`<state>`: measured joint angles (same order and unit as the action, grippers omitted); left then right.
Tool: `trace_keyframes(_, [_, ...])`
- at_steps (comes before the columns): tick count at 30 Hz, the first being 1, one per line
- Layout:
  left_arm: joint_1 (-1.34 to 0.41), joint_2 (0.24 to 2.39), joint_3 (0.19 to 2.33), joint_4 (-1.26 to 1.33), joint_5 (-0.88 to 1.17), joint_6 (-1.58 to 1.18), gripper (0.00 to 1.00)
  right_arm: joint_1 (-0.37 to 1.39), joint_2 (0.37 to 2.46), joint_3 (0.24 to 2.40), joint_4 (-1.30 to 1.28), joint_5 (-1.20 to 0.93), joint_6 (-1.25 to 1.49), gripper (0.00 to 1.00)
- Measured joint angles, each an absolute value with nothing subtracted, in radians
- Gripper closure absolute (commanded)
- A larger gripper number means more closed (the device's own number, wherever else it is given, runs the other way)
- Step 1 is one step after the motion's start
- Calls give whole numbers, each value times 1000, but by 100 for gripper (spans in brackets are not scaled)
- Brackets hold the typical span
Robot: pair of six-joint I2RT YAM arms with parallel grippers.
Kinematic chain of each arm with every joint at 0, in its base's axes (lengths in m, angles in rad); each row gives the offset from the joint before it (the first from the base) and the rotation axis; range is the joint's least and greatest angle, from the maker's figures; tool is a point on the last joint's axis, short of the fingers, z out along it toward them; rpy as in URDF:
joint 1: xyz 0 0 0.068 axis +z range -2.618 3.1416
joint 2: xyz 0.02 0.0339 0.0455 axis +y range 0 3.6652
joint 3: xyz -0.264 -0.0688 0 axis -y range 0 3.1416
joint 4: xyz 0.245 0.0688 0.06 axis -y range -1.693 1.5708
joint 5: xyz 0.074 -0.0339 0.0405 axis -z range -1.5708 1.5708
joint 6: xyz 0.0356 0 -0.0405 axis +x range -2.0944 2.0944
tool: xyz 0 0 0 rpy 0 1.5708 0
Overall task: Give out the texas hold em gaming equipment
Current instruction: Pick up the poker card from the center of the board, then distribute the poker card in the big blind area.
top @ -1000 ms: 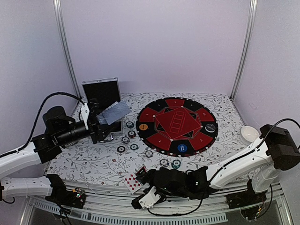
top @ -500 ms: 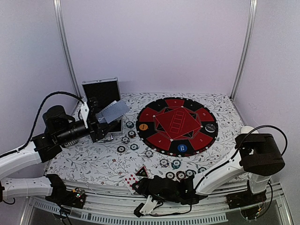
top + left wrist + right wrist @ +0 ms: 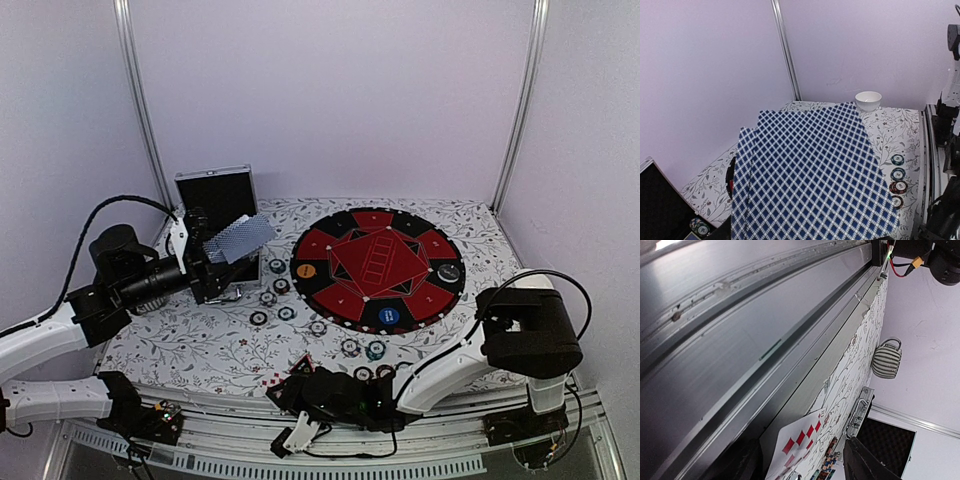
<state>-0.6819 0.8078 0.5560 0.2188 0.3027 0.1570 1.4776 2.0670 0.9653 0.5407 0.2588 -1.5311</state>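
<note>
My left gripper (image 3: 208, 262) is shut on a fan of blue-diamond-backed playing cards (image 3: 238, 238), held up above the table's left side. The cards (image 3: 810, 175) fill the left wrist view and hide the fingers. My right gripper (image 3: 288, 388) lies low at the table's near edge. Its jaws stand open on either side of a face-up diamonds card (image 3: 797, 447) that overhangs the edge, with a gap on each side. A small red-black triangle (image 3: 302, 366) lies just behind it. Striped chips (image 3: 350, 347) are scattered on the cloth. Orange (image 3: 305, 270), blue (image 3: 388, 316) and black (image 3: 449, 271) buttons sit on the mat.
The large round red-and-black mat (image 3: 376, 240) covers the middle back. The black case (image 3: 216, 195) stands open at the back left. A white bowl (image 3: 868, 100) sits at the far right. The right arm stretches along the metal rail (image 3: 740, 340) under the front edge.
My right gripper has slid left along the near edge and down to the face-up card, and its jaws have narrowed. The left arm and its cards have not moved.
</note>
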Motion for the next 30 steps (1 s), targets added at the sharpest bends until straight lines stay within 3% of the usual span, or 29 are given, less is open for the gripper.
trace_keyframes(4, [-681,808,556,219,306,157,46,1471,2078,973,540,238,-1529,77])
trace_keyframes(9, [-680,804,556,219,307,157,46,1465,2086,976,529,216,-1507,95])
trace_keyframes(21, [-680,803,556,219,308,157,46,1446,2082,1053,442,248,-1400,98])
trace_keyframes(30, [-680,803,556,219,305,157,46,1443,1853,1161,247,148,-973,98])
